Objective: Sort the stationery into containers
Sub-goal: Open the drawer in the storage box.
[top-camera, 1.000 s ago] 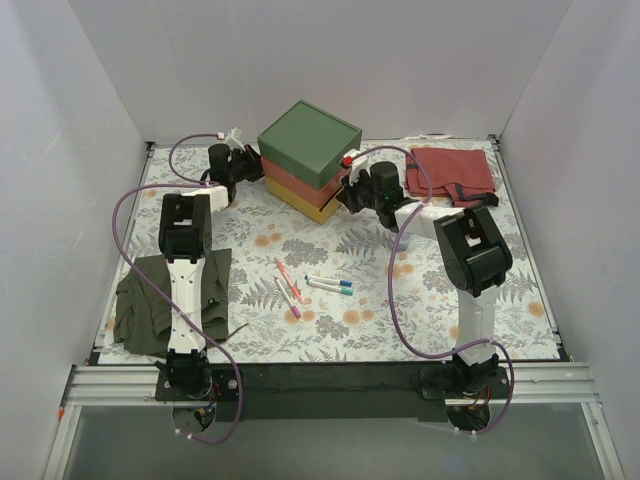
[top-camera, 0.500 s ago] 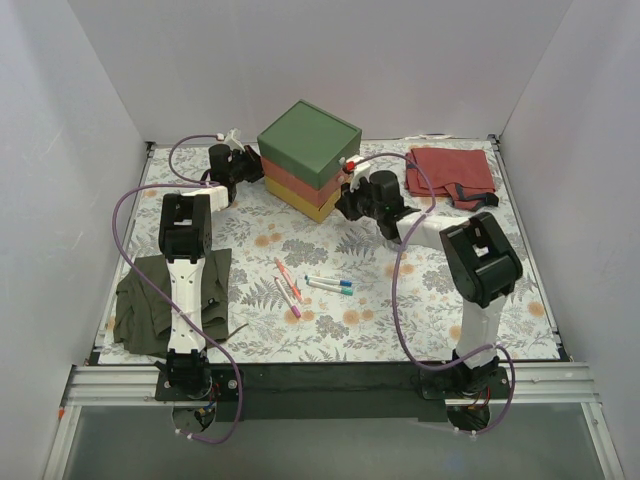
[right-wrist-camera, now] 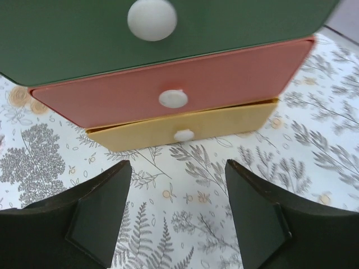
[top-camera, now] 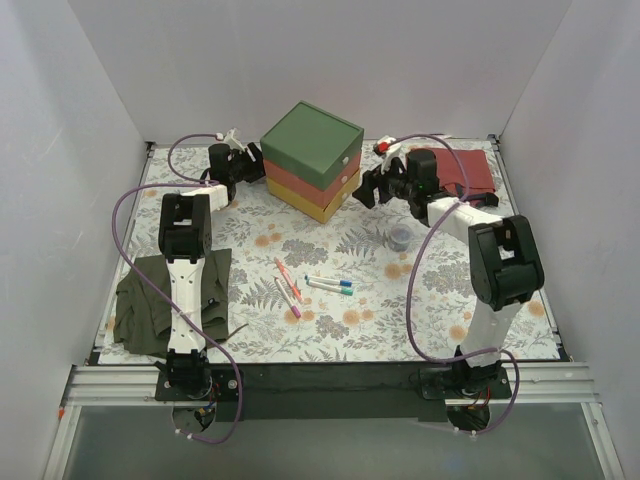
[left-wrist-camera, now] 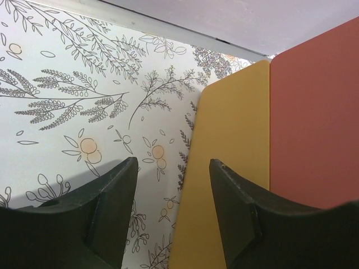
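The containers are three drawers stacked as one box: green (top-camera: 312, 138) on top, red (top-camera: 322, 180) in the middle, yellow (top-camera: 328, 204) at the bottom. My left gripper (top-camera: 250, 166) is open at the box's left side, its jaws astride the yellow drawer's edge (left-wrist-camera: 230, 168) without closing on it. My right gripper (top-camera: 366, 191) is open and empty, a short way back from the knobbed fronts. Its wrist view shows the yellow drawer's knob (right-wrist-camera: 184, 135) ahead of the jaws. Several pens (top-camera: 318, 284) lie on the mat in front. A small round grey piece (top-camera: 400, 237) lies to their right.
A red cloth (top-camera: 462, 172) lies at the back right, partly under my right arm. An olive cloth (top-camera: 148, 300) lies under my left arm at the near left. Purple cables loop over both arms. White walls close in the floral mat (top-camera: 480, 320).
Both grippers went from shut to open. My right arm drew back to the right from the drawer fronts, uncovering the grey piece. The box shifted slightly right.
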You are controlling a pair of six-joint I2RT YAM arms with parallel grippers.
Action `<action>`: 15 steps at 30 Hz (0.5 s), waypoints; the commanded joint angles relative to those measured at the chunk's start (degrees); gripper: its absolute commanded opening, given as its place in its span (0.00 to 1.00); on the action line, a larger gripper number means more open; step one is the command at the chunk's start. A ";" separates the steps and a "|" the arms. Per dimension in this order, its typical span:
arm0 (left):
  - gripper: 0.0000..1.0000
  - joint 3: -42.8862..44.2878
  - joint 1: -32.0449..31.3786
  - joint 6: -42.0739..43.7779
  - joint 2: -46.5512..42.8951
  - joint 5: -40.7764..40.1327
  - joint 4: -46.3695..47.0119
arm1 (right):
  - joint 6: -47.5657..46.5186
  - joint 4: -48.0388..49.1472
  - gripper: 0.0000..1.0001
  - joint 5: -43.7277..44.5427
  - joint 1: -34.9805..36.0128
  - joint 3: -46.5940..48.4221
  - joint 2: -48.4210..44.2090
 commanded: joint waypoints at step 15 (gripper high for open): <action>0.56 1.40 -0.29 2.46 -0.57 0.75 -0.70 | -10.52 11.12 0.67 -12.81 0.78 9.97 9.30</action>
